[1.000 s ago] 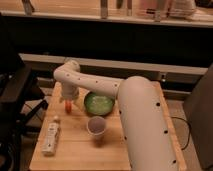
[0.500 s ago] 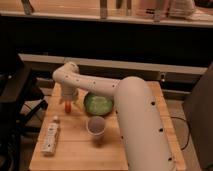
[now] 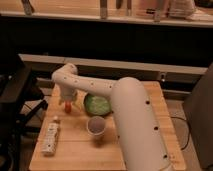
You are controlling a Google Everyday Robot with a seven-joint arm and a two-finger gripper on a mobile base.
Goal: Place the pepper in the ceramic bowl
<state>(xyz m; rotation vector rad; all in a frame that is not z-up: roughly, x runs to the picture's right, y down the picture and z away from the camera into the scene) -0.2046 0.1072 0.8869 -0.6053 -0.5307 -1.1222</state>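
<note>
The pincer points straight down over the left part of the table, and it is released, with its jaws spread wide rather than clenched. Directly beneath its tip, at 6 o'clock from it, is the pepper, a small orange-red sliver standing out against the pale wood. It sits right at the pincer's tip, low by the table top. Whether the pincer touches it cannot be told.

At 3 o'clock from the pincer, just beside it, stands the ceramic bowl, round and green with a paler mottled inside. The pepper is outside it, to its left at 9 o'clock from the bowl, near the rim but apart from it.

At about 5 o'clock from the pincer, and at 6 o'clock from the bowl, a small white cup stands upright with its dark mouth showing. It is close to the bowl, though whether the two touch is unclear.

At 7 o'clock from the pincer, well apart from the pepper, a long white packet lies flat near the table's left edge, its length running toward 12 o'clock.

The white arm rises broad from 5 o'clock in the view, passes to the right of the cup and over the bowl's right edge, narrows and bends at an elbow near 11 o'clock from the bowl, then drops to the pincer.

Beyond the table at 12 o'clock runs a dark wall under a lit ledge.
</note>
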